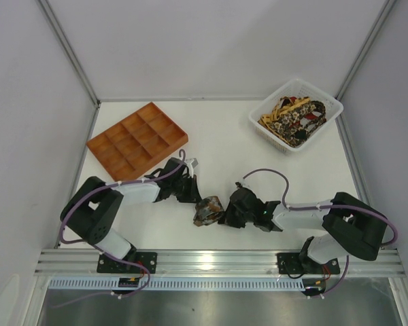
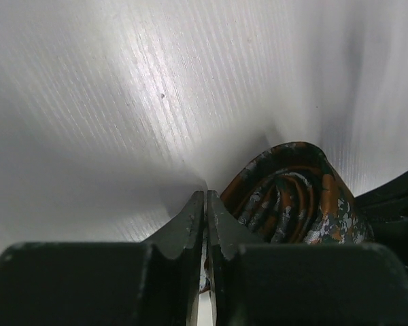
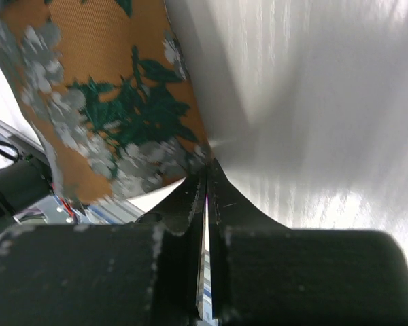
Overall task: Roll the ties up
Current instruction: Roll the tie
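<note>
A rolled tie (image 1: 209,210), rust-orange with dark and grey flecks, lies on the white table between both grippers. My left gripper (image 1: 192,195) sits at its upper left. In the left wrist view the left gripper (image 2: 205,193) has its jaws pressed together with a sliver of patterned fabric between them, and the tie's coil (image 2: 292,190) lies against the right finger. My right gripper (image 1: 226,215) is at the roll's right side. In the right wrist view the right gripper (image 3: 207,163) is shut, its tips touching the edge of the tie (image 3: 109,88). More ties (image 1: 296,119) are piled in the basket.
An orange compartment tray (image 1: 119,122) lies at the back left, just behind the left arm. A white basket (image 1: 275,100) stands at the back right. The metal rail with both arm bases runs along the near edge.
</note>
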Tool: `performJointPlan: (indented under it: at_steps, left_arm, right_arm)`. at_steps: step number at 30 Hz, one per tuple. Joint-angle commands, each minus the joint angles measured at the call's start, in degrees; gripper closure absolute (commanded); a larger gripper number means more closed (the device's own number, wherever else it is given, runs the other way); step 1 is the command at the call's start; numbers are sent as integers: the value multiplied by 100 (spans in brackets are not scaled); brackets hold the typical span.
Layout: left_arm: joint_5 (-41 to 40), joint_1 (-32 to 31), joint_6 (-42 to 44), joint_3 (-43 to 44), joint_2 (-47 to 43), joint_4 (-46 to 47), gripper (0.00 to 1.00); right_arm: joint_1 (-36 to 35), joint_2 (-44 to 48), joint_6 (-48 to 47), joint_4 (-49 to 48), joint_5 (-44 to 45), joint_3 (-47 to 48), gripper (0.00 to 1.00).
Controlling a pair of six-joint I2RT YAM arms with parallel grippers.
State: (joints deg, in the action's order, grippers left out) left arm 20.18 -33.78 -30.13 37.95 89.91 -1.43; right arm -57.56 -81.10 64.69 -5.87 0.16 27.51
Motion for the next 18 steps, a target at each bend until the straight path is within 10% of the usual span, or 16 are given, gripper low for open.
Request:
performJointPlan:
  at_steps: [1, 18]
  left_arm:
    - [-41, -120, -89, -165, -201, -76, 89]
    - [-111, -638, -599, -701, -720, 125, 89]
  right_arm:
    - [70, -195, 18, 156, 45, 229, 100]
    - [562, -468, -948, 1097, -120, 896, 100]
